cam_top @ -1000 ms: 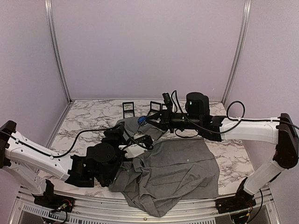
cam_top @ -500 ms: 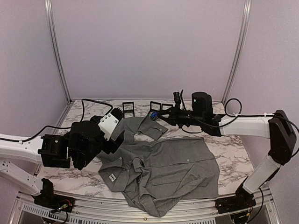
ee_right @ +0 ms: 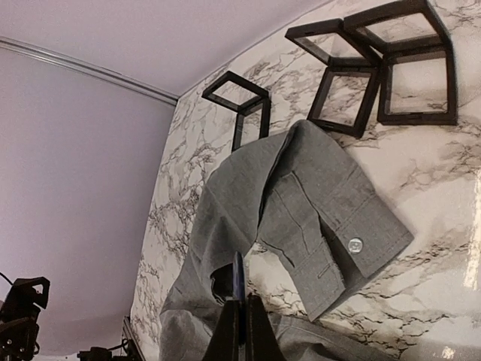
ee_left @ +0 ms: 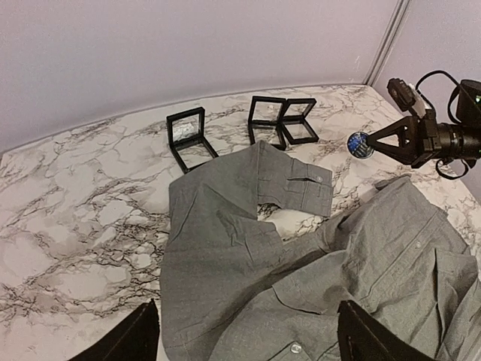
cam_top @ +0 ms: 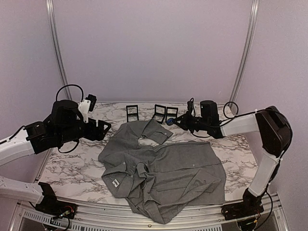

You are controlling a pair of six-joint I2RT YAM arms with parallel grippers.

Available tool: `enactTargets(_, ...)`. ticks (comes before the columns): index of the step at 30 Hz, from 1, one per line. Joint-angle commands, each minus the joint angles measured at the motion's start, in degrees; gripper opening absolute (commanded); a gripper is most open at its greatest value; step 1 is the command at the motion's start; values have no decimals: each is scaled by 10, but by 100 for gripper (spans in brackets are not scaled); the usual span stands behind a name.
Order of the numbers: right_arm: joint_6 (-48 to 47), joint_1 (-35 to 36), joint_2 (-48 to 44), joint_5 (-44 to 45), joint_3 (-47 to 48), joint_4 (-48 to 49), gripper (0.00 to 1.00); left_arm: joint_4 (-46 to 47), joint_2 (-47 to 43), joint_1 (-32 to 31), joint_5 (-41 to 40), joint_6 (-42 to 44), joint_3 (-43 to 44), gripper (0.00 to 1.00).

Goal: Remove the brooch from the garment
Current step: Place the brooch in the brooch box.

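Withdrawn since a second ago: the left gripper [cam_top: 102, 129], which was down over the shirt's collar, now hangs at the table's left side, clear of the cloth. Its jaws are spread wide with nothing between them, and both fingers [ee_left: 135, 338] show at the lower edge of its own camera view. Shifted likewise: the right gripper [cam_top: 173, 121] has travelled back and to the right. It is clamped tight on the brooch [ee_left: 360, 143], a small round blue piece that shows edge-on between the fingers in the right wrist view. Brooch: off the shirt, over bare marble just right of the cuffed sleeve and in front of the frames; it is held well above the table. Shirt [cam_top: 173, 171]: grey, spread across the middle and near part of the table [cam_top: 72, 163], rumpled at the collar, hem towards the right. Its white label [cam_top: 115, 182] is now uncovered. Sleeve [ee_left: 248, 184]: folded back towards the rear, with the cuff button [ee_right: 355, 244] facing up. Rear row: a single black frame [cam_top: 132, 112] standing apart, then a pair of frames [cam_top: 165, 113] touching one another, just behind the brooch. Nothing lies between the open left jaws and the shirt.
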Motion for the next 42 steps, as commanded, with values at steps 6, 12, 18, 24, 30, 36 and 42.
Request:
enactTargets(6, -10, -51, 125, -2, 112, 40, 0, 15, -30, 105, 234, -69, -56, 84)
enactTargets(12, -7, -64, 199, 2, 188, 30, 0, 21, -49, 117, 248, -62, -83, 84)
enactTargets(18, -1, -71, 253, 19, 239, 8, 0, 31, -67, 124, 253, -58, -109, 85)
enactTargets(24, 7, -73, 291, 33, 280, 2, 0, 42, -81, 127, 259, -60, -121, 85)
enactTargets(30, 18, -80, 320, 49, 321, -15, 0, 38, -83, 128, 271, -59, -128, 85)
enactTargets(36, 21, -84, 333, 63, 346, -33, 0, 38, -82, 128, 282, -58, -126, 85)
enactTargets(42, 18, -84, 346, 65, 365, -52, 0, 39, -79, 128, 288, -57, -126, 85)
